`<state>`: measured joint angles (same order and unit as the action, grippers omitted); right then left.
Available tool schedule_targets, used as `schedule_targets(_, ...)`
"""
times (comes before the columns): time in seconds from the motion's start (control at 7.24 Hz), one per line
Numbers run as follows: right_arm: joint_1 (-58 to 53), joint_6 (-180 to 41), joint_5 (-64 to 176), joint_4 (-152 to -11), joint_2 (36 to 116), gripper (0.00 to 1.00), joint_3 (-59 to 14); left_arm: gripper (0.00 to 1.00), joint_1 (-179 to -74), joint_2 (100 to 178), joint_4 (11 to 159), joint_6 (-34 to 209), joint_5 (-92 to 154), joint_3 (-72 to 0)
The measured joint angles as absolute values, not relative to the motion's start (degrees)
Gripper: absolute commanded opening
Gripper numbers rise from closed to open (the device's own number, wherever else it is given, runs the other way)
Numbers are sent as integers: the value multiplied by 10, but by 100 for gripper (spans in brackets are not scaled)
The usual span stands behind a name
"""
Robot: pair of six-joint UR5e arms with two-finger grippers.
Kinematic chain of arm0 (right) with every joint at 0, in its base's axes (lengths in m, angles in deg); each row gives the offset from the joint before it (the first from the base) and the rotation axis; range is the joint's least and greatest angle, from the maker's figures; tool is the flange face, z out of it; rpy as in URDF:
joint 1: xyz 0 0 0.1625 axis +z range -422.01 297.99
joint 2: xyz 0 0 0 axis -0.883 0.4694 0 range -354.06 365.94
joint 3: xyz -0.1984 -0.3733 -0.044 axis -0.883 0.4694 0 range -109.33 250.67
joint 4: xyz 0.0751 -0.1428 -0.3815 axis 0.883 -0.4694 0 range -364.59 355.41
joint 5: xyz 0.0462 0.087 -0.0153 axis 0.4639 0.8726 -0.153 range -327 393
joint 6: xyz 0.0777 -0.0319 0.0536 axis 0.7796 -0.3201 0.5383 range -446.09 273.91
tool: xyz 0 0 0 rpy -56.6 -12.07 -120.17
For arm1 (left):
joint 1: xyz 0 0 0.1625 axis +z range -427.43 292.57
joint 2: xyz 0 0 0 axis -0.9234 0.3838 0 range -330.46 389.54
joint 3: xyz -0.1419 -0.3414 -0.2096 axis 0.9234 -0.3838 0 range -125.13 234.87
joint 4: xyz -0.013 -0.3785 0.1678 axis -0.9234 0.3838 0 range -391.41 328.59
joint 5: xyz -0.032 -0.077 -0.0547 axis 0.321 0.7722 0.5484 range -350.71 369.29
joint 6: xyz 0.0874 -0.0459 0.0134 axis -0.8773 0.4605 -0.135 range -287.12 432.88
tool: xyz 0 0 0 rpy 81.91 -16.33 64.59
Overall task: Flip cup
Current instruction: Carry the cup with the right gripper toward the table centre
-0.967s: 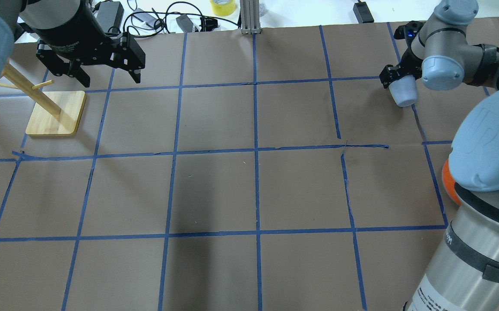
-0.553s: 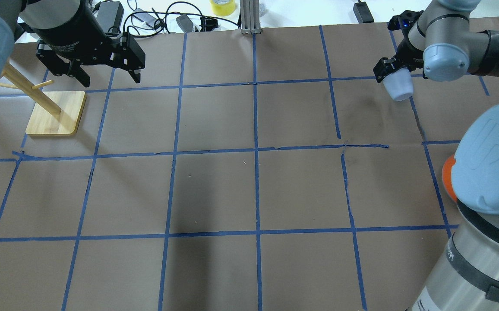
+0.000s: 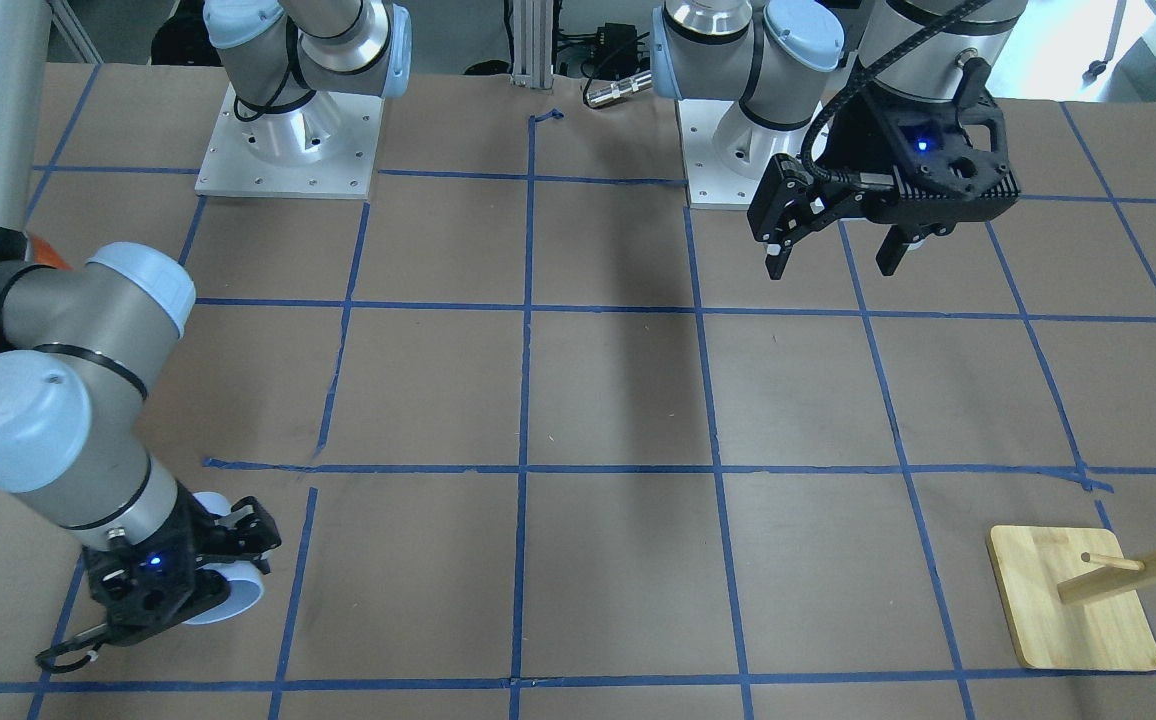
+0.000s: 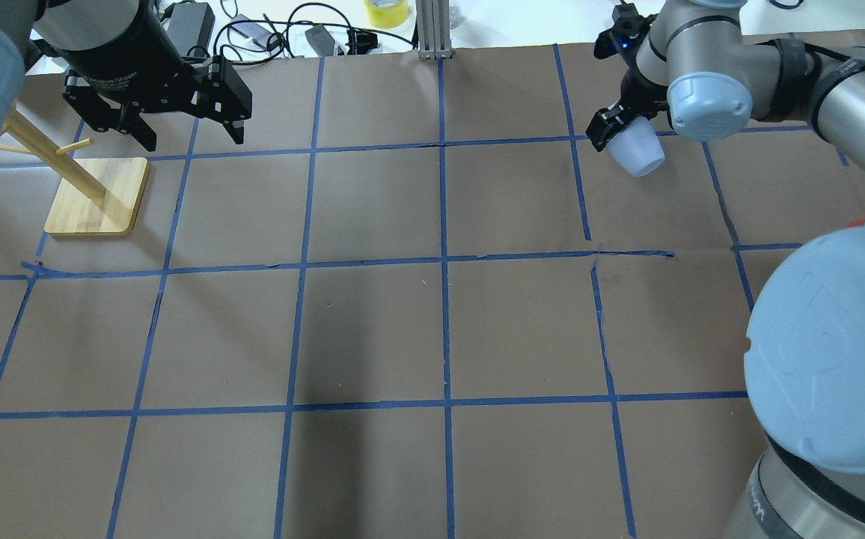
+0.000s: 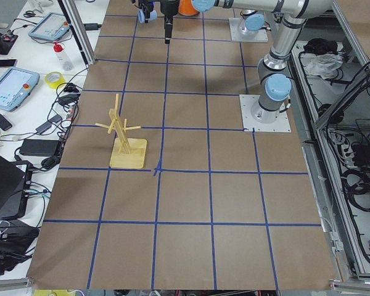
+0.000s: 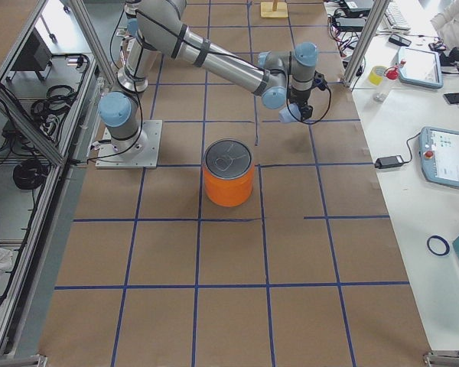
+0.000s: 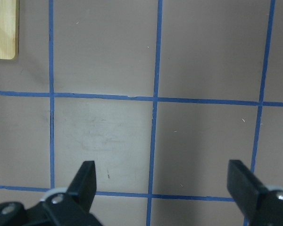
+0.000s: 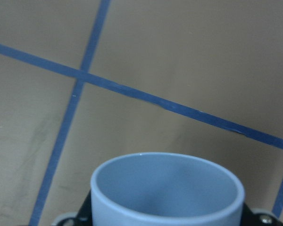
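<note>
While the right gripper (image 4: 622, 137) clamps the smooth, tapered, pale plastic cup (image 4: 638, 156), tilted, far right above the table (image 4: 373, 337), the left gripper (image 4: 193, 140) hangs spread; only the right-end view shows the whole cylindrical orange can (image 6: 229, 183).

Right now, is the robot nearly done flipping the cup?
Partway. Done: the right hand grips the cup, lifted off the table. In hand: the cup is tilted sideways, mouth pointing away from the hand. Left: finish the turn and set it down.

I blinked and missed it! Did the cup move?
Yes. The right hand carried the cup leftward, away from the blue tape line it was over.
</note>
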<state>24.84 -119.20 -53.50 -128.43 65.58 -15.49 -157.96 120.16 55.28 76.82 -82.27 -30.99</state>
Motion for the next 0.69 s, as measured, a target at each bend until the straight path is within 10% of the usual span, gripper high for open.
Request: schedule_targets(0.69,427,-1309,-552,-1298,680,12,-190,100,-1578,1203,552,768,-822,-309)
